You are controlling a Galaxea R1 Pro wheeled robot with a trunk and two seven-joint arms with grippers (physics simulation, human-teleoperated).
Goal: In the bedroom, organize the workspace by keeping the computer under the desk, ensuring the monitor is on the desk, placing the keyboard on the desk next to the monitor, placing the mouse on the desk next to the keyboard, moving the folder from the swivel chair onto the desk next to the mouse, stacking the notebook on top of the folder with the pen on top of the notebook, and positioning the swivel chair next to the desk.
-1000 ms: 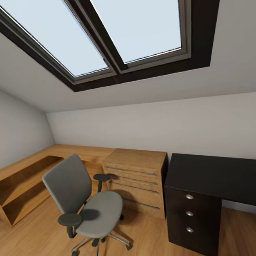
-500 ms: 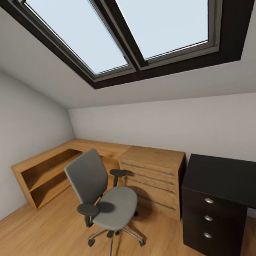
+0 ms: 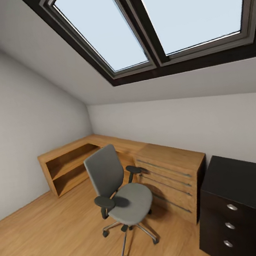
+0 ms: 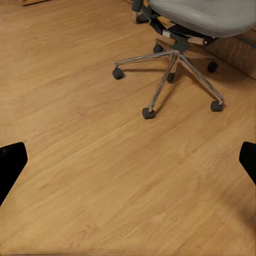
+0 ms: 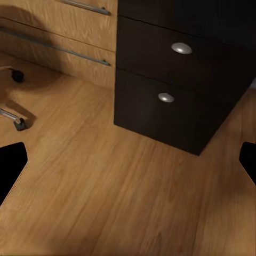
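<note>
The wooden floor [image 3: 47,244] is open in front of the chair [image 3: 120,195] and towards the left wall. The chair stands free on this floor, just beside the wooden cabinet [image 3: 173,178], and its star base [image 4: 173,69] spreads wide, so its legs and casters block low passage there. Between the chair and the black drawer unit [image 3: 235,218] a narrow strip of floor stays free. The worktop [image 3: 252,182] is bare where it shows. The low wooden shelf [image 3: 68,166] fills the far corner behind the chair. Both grippers hang over bare floor, their fingers [image 4: 10,165] [image 5: 10,165] spread wide, with nothing between them.
</note>
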